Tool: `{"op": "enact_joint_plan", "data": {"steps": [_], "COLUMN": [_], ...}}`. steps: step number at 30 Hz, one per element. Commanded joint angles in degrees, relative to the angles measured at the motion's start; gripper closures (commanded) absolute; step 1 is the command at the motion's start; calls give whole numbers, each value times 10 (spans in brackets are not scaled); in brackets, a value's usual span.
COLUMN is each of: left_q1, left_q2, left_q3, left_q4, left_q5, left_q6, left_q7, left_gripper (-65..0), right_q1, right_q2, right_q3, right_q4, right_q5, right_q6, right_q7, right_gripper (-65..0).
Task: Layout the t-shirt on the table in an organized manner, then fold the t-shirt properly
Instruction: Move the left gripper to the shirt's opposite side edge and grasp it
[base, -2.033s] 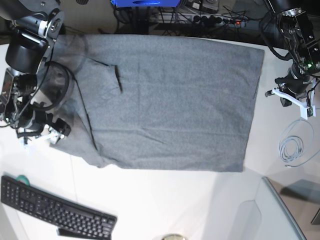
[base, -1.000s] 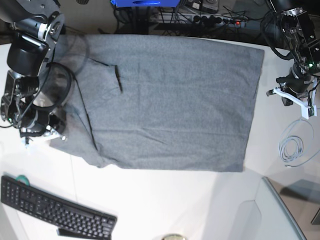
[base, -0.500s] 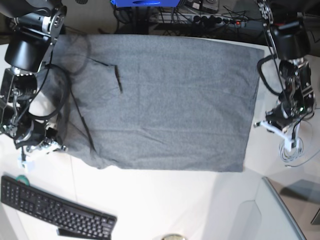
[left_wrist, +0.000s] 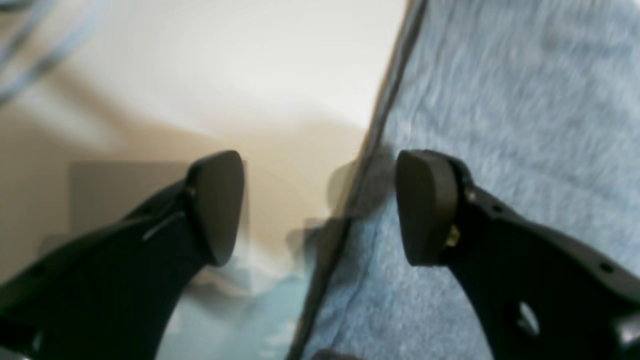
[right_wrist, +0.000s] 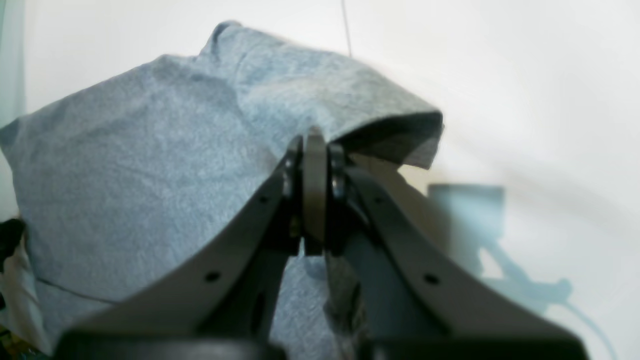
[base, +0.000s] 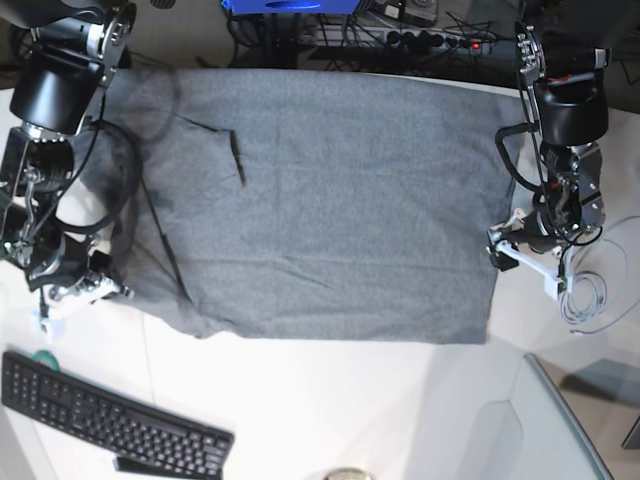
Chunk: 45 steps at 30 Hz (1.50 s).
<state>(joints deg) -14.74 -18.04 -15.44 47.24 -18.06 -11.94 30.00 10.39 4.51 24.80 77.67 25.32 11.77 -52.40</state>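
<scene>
Right tool (right_wrist: 315, 200) pinches t-shirt (right_wrist: 150, 165) sleeve

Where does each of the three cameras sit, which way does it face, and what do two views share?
Base: overhead, facing down on the table, shirt and both arms.
Left wrist: behind the left gripper, jaws open astride the shirt's edge.
Right wrist: behind the right gripper, jaws shut on a raised shirt fold.
Shared: the shirt appears in all three; base also shows both grippers at its opposite sides.

The table (base: 330, 400) carries the t-shirt (base: 330, 200), a keyboard (base: 110, 420) and a coiled cable (base: 590, 295).
</scene>
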Motion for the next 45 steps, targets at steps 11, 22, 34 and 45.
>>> {"op": "enact_joint_plan", "data": {"steps": [11,22,34,45], "left_q1": [-31,-4,97,187], "left_q2": [22,21,40,62], "left_q3": [0,0,-5,-5], "left_q4": [-49,66,322,442], "left_q5": [-2,-2,-3,3], "left_q6": [0,0,4,5], "left_q7": [-17,12,168,225], "left_gripper": [-219,0,0,0], "right_q1": [10,9,9,9], "right_q2": [5,5,5,5], "right_q3": [1,1,1,1], "right_q4": [10,6,5,5], "right_q5": [8,8,8,8], "right_q6": [5,5,5,5], "right_q7": [10,10,11,11], "right_gripper": [-2,-2,-2,-2]}}
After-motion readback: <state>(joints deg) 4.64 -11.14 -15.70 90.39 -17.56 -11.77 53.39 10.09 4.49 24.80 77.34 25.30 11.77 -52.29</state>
